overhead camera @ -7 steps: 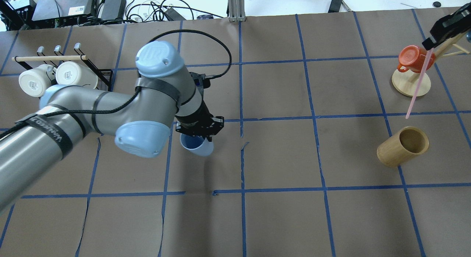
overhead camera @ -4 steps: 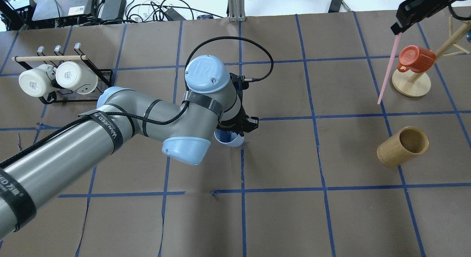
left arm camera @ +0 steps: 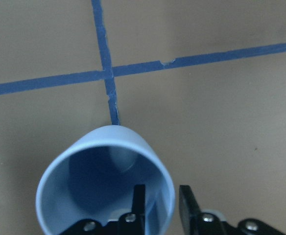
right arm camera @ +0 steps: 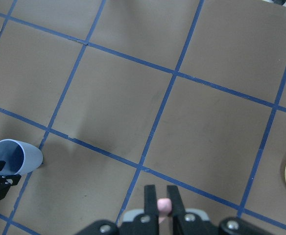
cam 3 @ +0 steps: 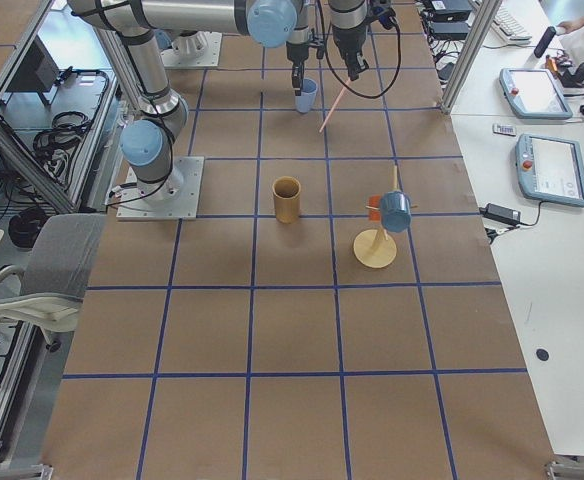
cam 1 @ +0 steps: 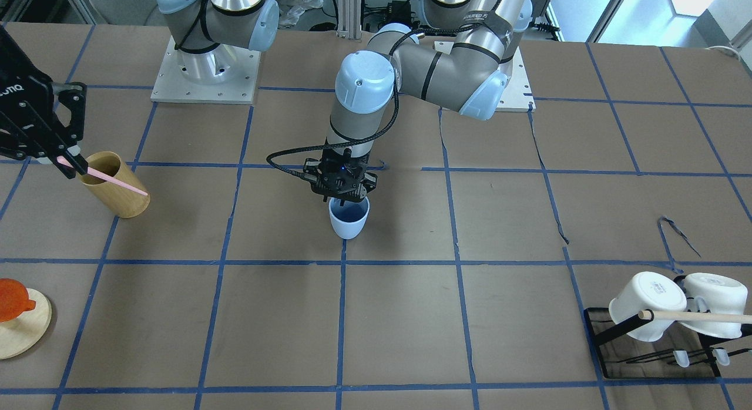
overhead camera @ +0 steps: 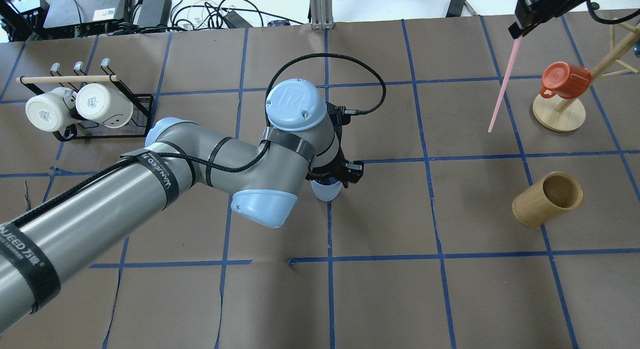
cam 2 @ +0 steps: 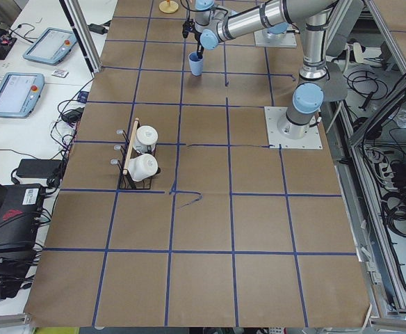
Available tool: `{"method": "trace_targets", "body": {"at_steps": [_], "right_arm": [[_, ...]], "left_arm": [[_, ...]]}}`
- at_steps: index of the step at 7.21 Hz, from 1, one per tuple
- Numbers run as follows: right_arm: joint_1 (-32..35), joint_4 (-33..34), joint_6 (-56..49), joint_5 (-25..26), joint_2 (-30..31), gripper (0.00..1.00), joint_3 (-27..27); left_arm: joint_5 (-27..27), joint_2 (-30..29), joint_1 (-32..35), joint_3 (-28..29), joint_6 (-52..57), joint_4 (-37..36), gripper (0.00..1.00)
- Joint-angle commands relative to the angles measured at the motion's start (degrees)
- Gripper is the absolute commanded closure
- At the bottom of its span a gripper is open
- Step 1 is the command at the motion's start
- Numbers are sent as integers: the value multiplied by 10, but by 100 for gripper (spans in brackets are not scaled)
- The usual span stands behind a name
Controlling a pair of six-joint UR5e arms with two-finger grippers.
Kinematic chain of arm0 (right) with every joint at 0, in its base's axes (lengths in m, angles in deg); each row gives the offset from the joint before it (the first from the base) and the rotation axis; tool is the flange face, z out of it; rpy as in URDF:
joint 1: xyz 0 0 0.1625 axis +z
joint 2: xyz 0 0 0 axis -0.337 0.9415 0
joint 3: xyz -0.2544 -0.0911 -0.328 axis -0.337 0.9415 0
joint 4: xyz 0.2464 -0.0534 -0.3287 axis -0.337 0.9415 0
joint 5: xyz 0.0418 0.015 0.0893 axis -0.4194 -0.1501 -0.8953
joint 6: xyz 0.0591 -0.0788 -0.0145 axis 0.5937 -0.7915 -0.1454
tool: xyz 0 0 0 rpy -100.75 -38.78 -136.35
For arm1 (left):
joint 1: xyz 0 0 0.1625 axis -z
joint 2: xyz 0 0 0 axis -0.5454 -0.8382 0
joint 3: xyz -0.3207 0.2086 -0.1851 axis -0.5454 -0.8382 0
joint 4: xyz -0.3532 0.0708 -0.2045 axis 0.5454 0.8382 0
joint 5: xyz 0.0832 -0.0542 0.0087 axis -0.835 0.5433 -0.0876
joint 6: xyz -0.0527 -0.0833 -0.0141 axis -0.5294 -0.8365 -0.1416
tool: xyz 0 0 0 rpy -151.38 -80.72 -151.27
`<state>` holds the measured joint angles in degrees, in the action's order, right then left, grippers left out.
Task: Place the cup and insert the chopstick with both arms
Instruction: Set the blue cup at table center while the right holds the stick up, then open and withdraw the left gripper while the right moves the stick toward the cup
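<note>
The pale blue cup (overhead camera: pixel 326 190) stands upright near the table's middle, by a tape crossing (cam 1: pixel 349 219). My left gripper (overhead camera: pixel 334 180) is opening at its rim, one finger inside and one outside (left arm camera: pixel 160 193). The cup's base touches the table. My right gripper (overhead camera: pixel 520 30) is high at the far right and shut on a thin pink chopstick (overhead camera: pixel 502 86), which hangs slanted below it (cam 1: pixel 111 180). The right wrist view shows the chopstick's end (right arm camera: pixel 163 204) between the fingers and the cup (right arm camera: pixel 13 156) far off to the lower left.
A tan bamboo cylinder (overhead camera: pixel 547 199) stands at the right. An orange mug (overhead camera: pixel 565 79) hangs on a wooden tree stand (overhead camera: pixel 558 114) behind it. A black rack (overhead camera: pixel 142 106) with two white mugs (overhead camera: pixel 75 106) and a wooden dowel (overhead camera: pixel 67 79) is at the far left.
My left arm has carried the cup rightward to the central tape line. My right gripper has moved left and farther back, with the chopstick, away from the orange mug.
</note>
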<state>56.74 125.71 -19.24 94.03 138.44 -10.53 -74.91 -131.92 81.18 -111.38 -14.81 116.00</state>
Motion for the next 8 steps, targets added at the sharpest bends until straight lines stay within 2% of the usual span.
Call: {"method": "trace_targets", "body": {"at_steps": [1, 2, 3, 4, 5, 7, 8], "right_arm": [[4, -4, 20, -11, 1, 97, -4], [20, 0, 62, -21, 0, 97, -4], [49, 0, 84, -23, 0, 100, -5], [82, 3, 98, -18, 0, 100, -5], [107, 6, 107, -23, 4, 100, -15], [136, 73, 121, -24, 35, 100, -74], [153, 142, 160, -24, 51, 100, -116]], "left_arm": [[-43, 37, -15, 91, 20, 192, 0], [-47, 58, -29, 139, 41, 298, 0], [-51, 95, -39, 155, 54, 367, 0], [-51, 126, -59, 152, 55, 391, 0], [-52, 148, -99, 139, 57, 394, 0], [-53, 192, -159, 115, 177, 382, 0], [-56, 193, -195, 117, 184, 326, 0]]}}
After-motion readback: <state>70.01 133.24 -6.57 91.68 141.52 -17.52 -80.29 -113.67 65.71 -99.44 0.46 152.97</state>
